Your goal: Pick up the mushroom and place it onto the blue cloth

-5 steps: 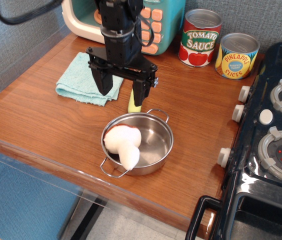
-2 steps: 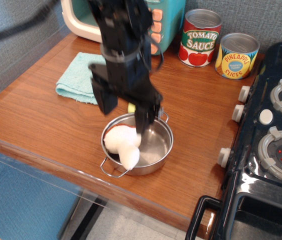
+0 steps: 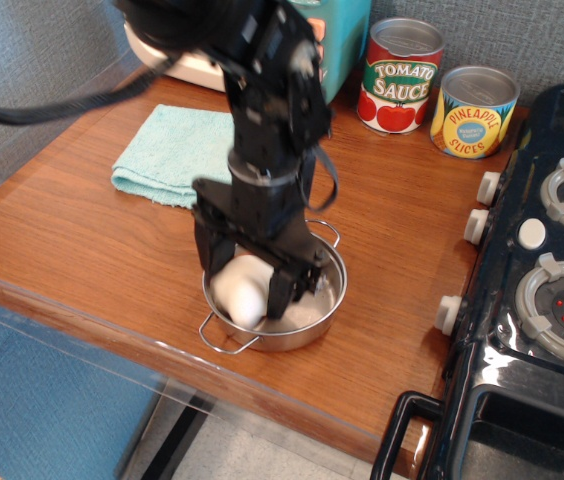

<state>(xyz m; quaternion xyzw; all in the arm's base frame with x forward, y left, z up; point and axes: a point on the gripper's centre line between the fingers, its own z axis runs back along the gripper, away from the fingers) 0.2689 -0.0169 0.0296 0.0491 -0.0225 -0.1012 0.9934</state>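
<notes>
The white mushroom [image 3: 240,292] lies in the steel pot [image 3: 336,296] near the table's front edge. Its reddish rim is hidden behind my gripper. My black gripper [image 3: 245,284] is down inside the pot, open, with one finger on each side of the mushroom and close against it. The mushroom still rests in the pot. The blue cloth [image 3: 167,152] lies flat on the wooden table, behind and to the left of the pot, with nothing on it.
A tomato sauce can [image 3: 400,76] and a pineapple slices can [image 3: 474,112] stand at the back right. A toy microwave [image 3: 334,45] stands at the back. A black toy stove [image 3: 547,270] fills the right side. The table's front edge [image 3: 112,320] runs just in front of the pot.
My gripper has moved from above the cloth's edge forward and down into the pot, and its fingers now straddle the mushroom. The yellow stick behind the pot is now hidden by my arm.
</notes>
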